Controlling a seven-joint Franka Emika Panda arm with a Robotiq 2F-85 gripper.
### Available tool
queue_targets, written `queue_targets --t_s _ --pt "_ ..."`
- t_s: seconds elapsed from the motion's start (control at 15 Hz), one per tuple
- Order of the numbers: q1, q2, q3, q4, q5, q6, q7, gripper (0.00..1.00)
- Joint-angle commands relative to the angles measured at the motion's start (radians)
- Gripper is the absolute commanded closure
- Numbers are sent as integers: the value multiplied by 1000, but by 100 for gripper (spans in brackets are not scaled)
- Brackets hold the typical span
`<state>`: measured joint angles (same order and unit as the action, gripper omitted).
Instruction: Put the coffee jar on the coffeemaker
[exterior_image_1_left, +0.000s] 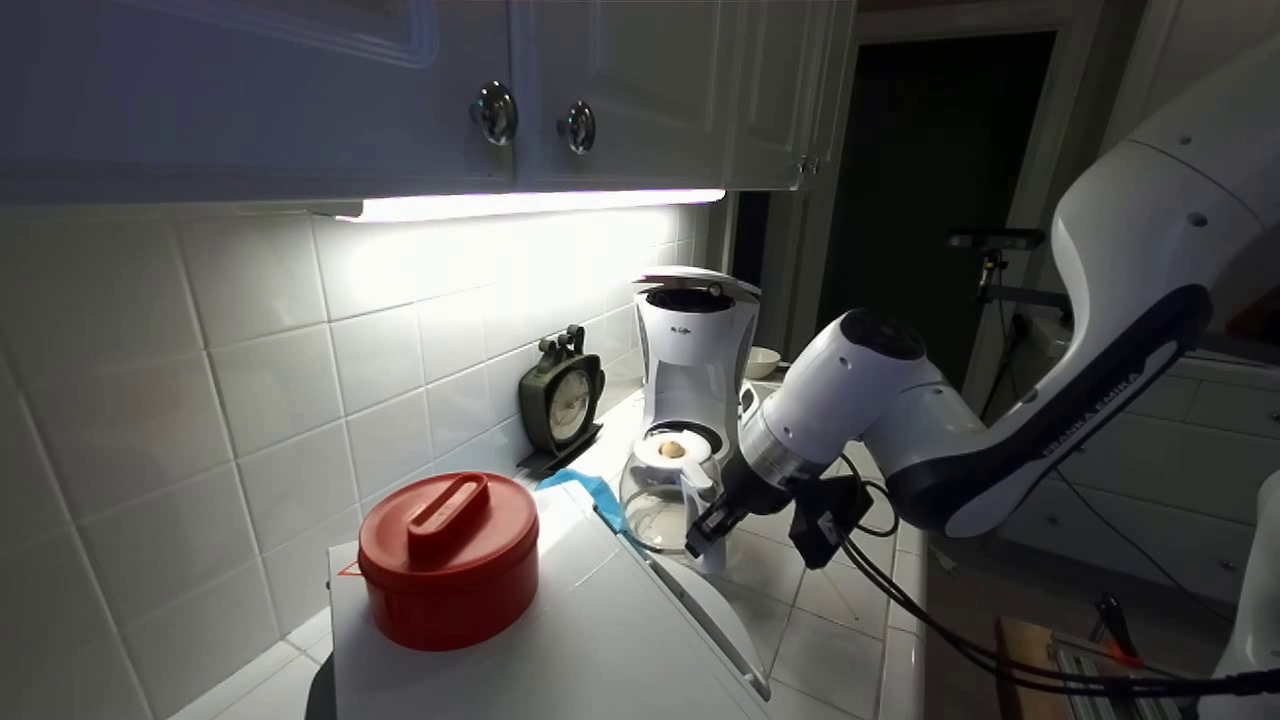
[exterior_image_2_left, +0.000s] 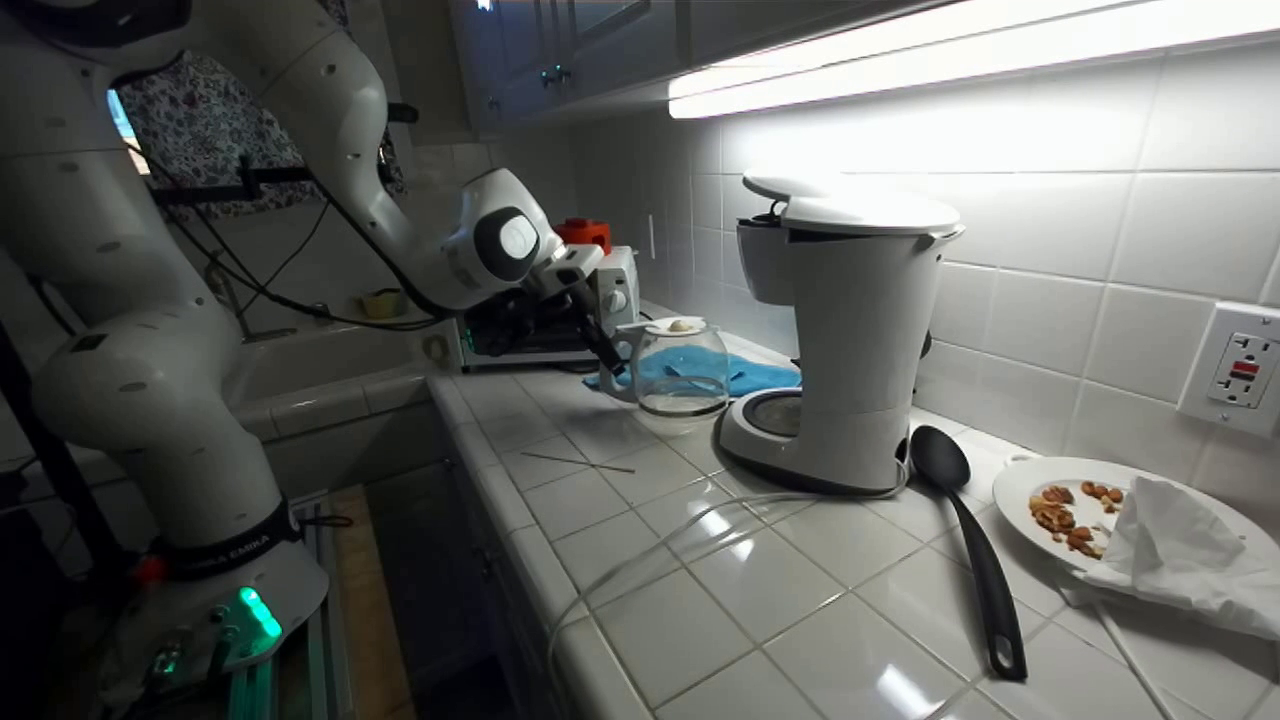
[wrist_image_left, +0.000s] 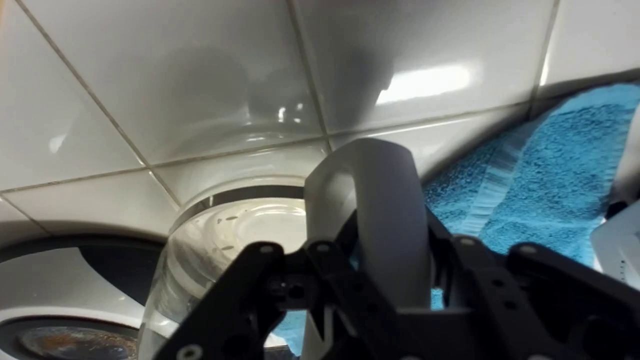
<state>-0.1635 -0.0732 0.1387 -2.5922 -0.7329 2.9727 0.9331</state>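
Current step, by look of it: grasp. Gripper seems pinched on handle of jar, upright on counter, just beside coffeemaker. Next calls for slight, level lift, then shift onto hot plate. Whether jar touches coffeemaker: unclear. Gripper hides handle's near end; wrist view crops jar.

In an exterior view, the white-tiled table carries the coffeemaker, a black ladle and white plate to its right, and a pale cord on the near left. Farther left are a thin stick, the coffee jar, a blue cloth and, at the far end, a toaster oven.
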Motion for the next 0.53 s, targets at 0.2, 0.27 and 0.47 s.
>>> queue_targets --t_s 0.2,0.27,0.47 --pt "-14 -6 -8 -5 -26 26 5 100" --pt "-18 -13 -9 -2 -37 20 12 100" --pt "-28 -19 -6 1 -50 13 25 100"
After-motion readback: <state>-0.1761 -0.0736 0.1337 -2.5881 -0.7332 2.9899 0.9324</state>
